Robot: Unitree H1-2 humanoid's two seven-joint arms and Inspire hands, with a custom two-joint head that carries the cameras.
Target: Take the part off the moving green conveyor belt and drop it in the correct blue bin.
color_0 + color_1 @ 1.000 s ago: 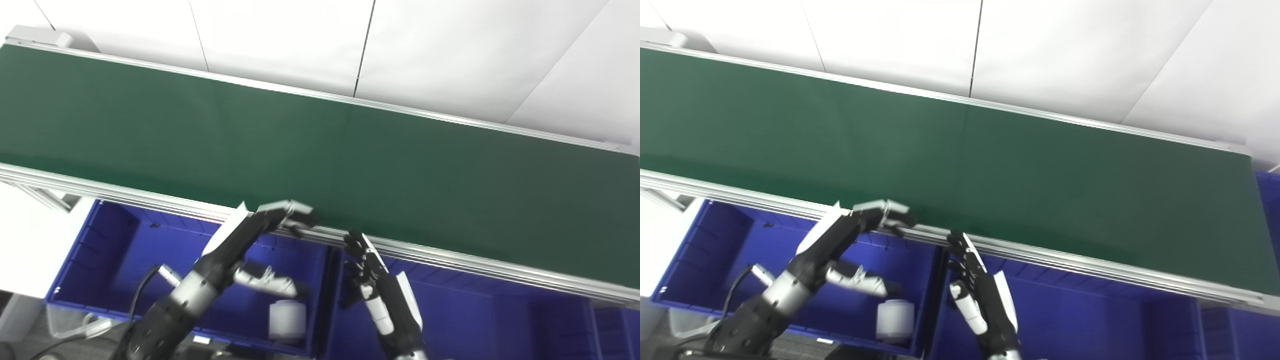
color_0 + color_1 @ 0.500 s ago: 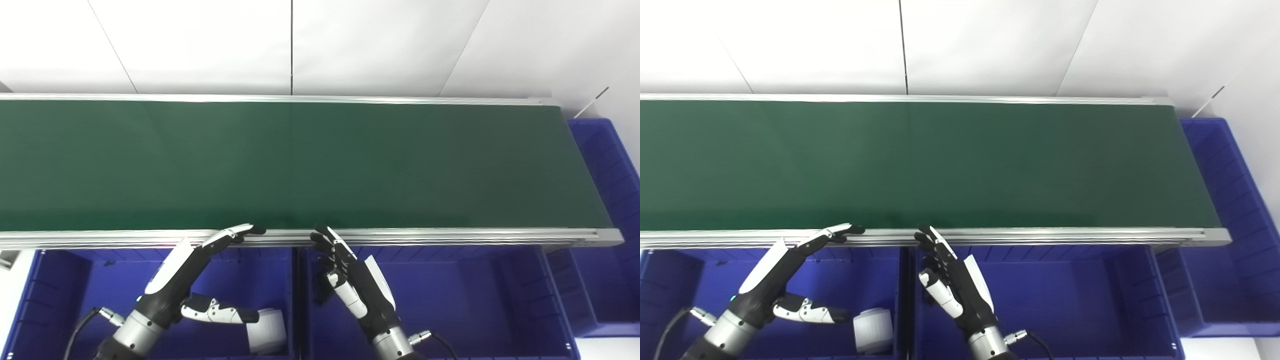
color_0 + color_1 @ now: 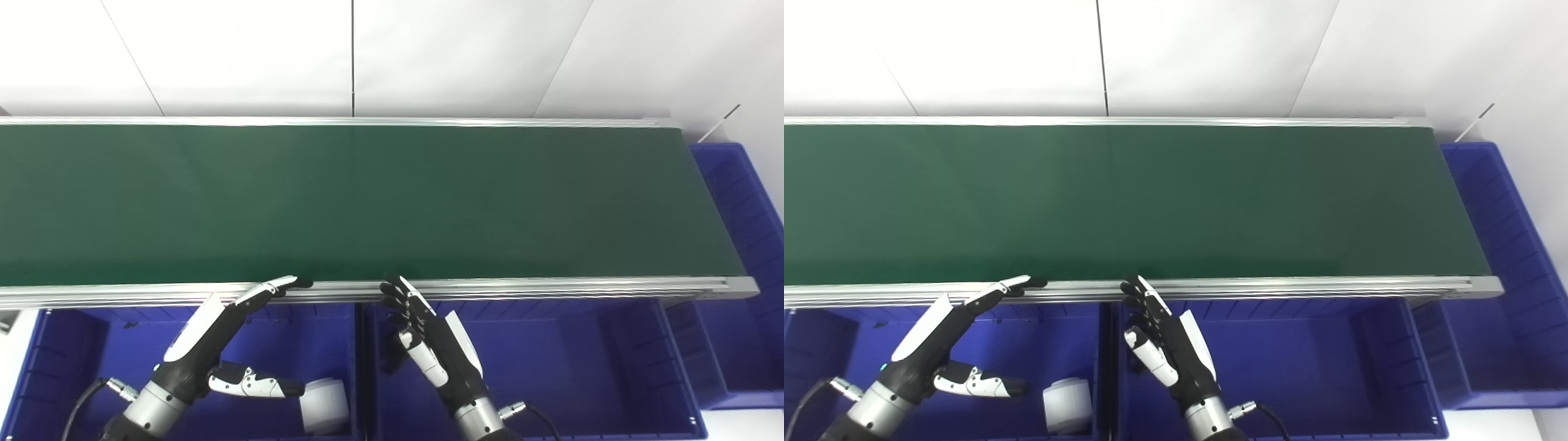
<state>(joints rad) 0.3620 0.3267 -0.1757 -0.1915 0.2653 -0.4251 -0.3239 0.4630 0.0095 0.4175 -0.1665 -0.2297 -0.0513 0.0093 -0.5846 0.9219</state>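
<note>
White, short and round, the only part (image 3: 324,413) in view lies already in the left bin (image 3: 61,361), at its front right corner, and not on the belt (image 3: 367,196). It is just beside the thumb of the left hand (image 3: 214,334), a little to the right and below it, but I see a small gap between them. The left hand is empty, its fingers (image 3: 278,286) are stretched out and close together, and the tips reach up to the metal rail (image 3: 551,286) of the belt. The thumb points to the right, toward the part.

Green belt runs from the left edge of both views and ends short of the right edge, and no part shows on it anywhere. So for a next pick there is nothing yet to reach for; I judge that both hands wait at the rail for a new part to come.

Right of the divider, the right hand (image 3: 432,340) hangs over the middle bin (image 3: 582,367), also empty but with fingers apart, tips at the rail. This bin shows nothing inside. A further bin (image 3: 744,202) stands at the right end of the belt.

Both hands are about equally near the belt edge, so which one picks depends on where the part arrives; this I cannot tell now.
</note>
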